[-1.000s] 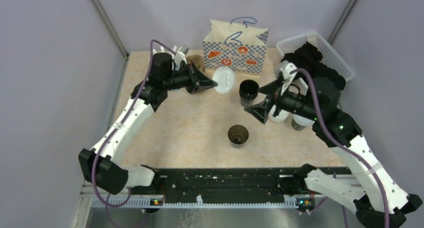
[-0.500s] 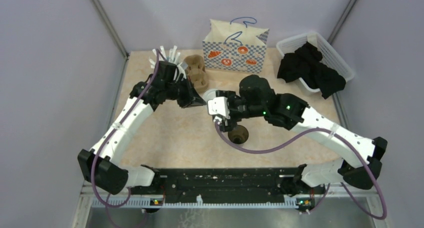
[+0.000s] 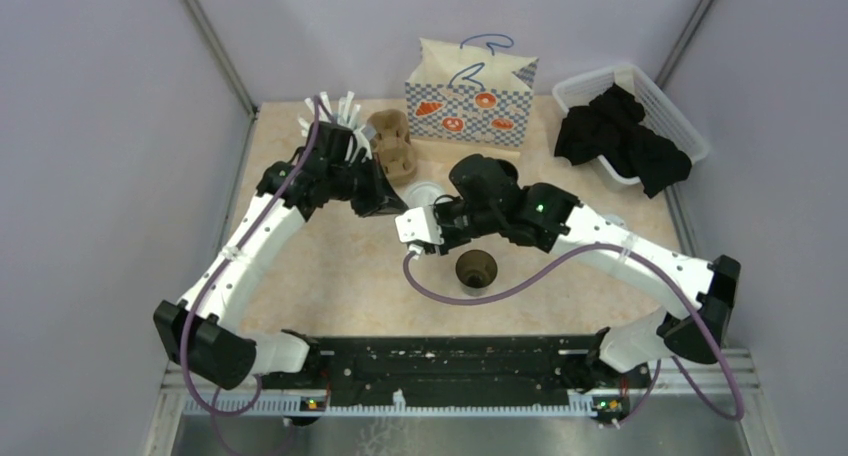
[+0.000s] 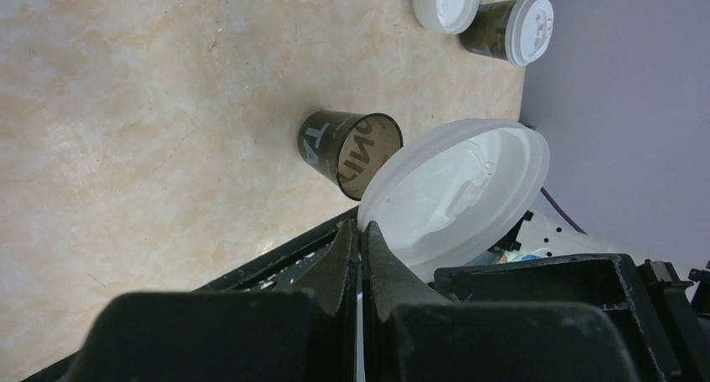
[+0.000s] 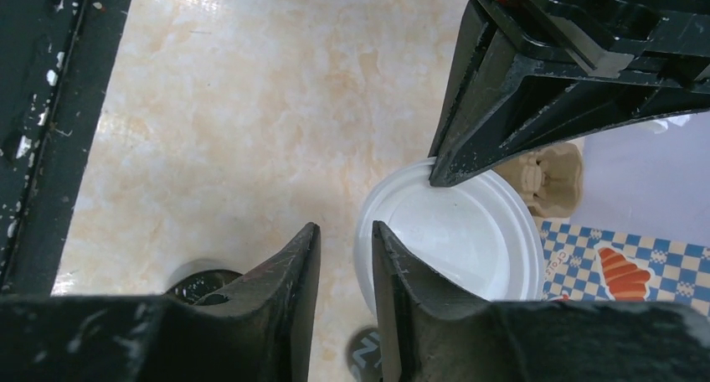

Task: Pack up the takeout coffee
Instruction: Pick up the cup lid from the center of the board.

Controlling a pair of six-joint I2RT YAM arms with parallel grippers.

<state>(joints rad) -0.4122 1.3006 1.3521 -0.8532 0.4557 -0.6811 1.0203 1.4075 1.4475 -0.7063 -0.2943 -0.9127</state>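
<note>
1 white sip lid [image 4: 456, 193] is hanging above the middle of the bench, with the left gripper [image 4: 358, 231] pinching its rim, both fingers pressed together on it. The right gripper [image 5: 345, 231] is pointing at the opposite rim, its fingers standing a narrow gap apart and gripping nothing. 1 open black cup [image 3: 476, 269] is standing nearby, toward the near edge. 1 lidded cup [image 4: 509, 28] and 1 loose lid [image 4: 446, 1] are sitting toward the right edge. The paper bag [image 3: 470, 96] is standing at the far edge, the pulp carrier [image 3: 393, 141] and the straws [image 3: 335, 116] are toward the far-left corner, and the basket [image 3: 600, 78] is in the far-right corner.
</note>
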